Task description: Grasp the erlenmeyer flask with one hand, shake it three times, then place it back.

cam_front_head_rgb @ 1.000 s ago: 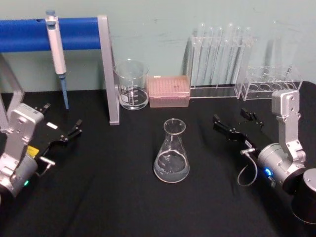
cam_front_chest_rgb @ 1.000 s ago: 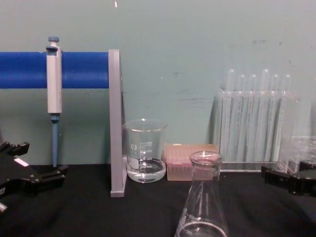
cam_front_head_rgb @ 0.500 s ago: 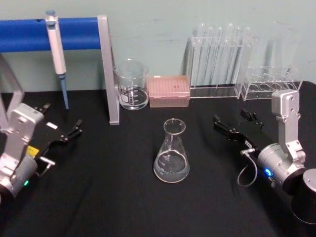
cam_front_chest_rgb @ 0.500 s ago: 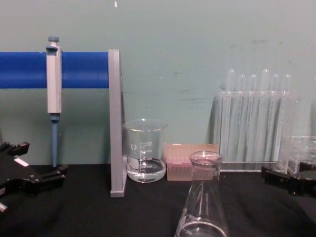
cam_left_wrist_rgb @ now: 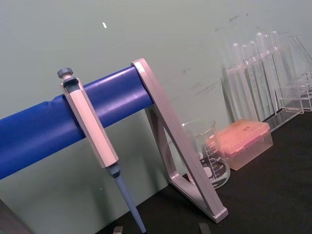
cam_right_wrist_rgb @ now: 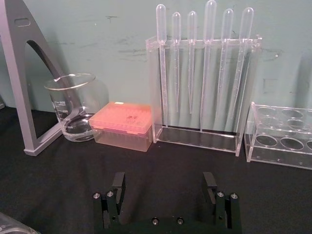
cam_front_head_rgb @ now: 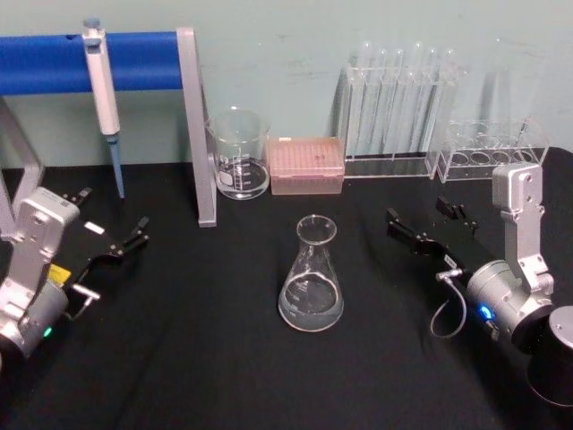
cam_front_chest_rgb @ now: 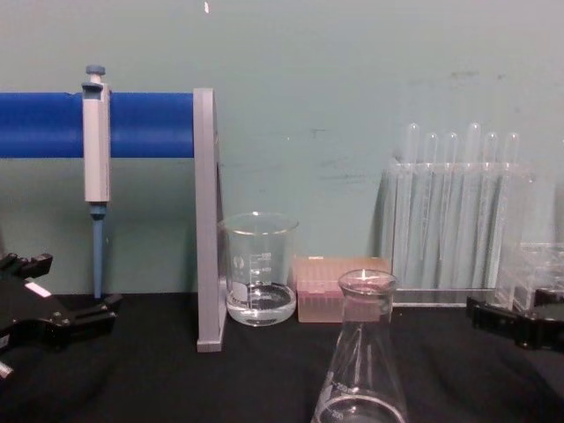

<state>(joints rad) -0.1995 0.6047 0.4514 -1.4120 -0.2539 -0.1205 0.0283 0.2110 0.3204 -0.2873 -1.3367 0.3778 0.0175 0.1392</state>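
A pale green wall (cam_front_chest_rgb: 352,79), scuffed with faint dark marks, is seen behind the work area. The table (cam_front_head_rgb: 197,358) is covered by a black cloth. A blue bar (cam_front_chest_rgb: 141,125) is carried across the back on a grey metal frame (cam_front_chest_rgb: 207,220). Even, soft light falls throughout.

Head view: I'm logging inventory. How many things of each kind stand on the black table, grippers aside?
Clear glass conical flask: 1
Clear glass beaker: 1
Pink plastic tip box: 1
Clear acrylic racks: 2
Blue-barred grey stand: 1
Total: 6
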